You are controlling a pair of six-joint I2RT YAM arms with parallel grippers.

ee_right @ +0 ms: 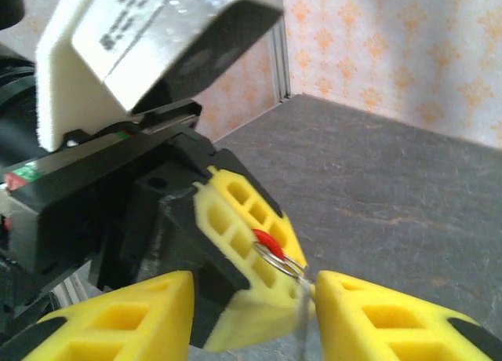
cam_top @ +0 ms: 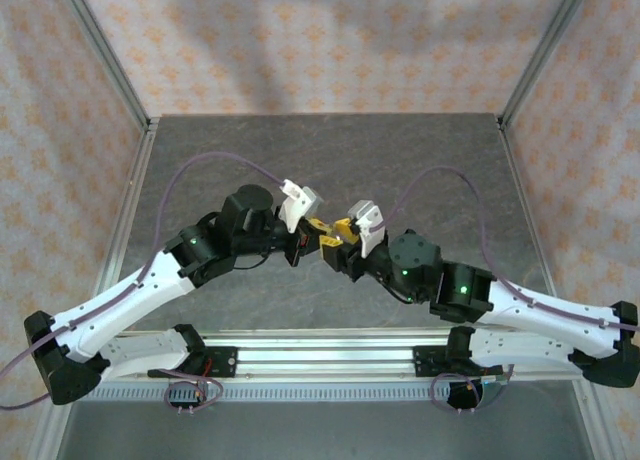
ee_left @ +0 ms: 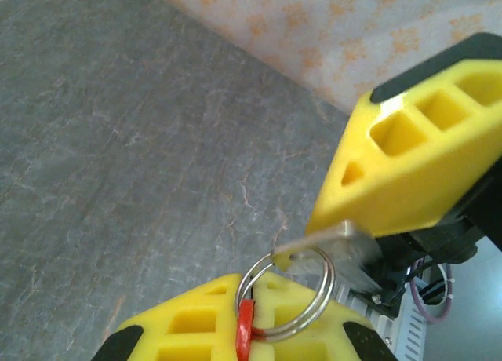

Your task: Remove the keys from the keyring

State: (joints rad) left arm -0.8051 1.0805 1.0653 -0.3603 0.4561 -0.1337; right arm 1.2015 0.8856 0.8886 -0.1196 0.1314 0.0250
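I hold the red keyring (ee_left: 245, 336) pinched tight in my left gripper (ee_left: 248, 300), above the grey table (ee_left: 118, 141) | silvery key (ee_left: 333, 243) sticks out from the keyring's wire loop, touching it | my right gripper (ee_right: 252, 298) sits just beside the keyring, fingers spread either side of the key, gripping nothing

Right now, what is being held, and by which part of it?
The left gripper pinches the keyring by its red tab. The key juts from the ring between the open fingers of the right gripper, ungripped.
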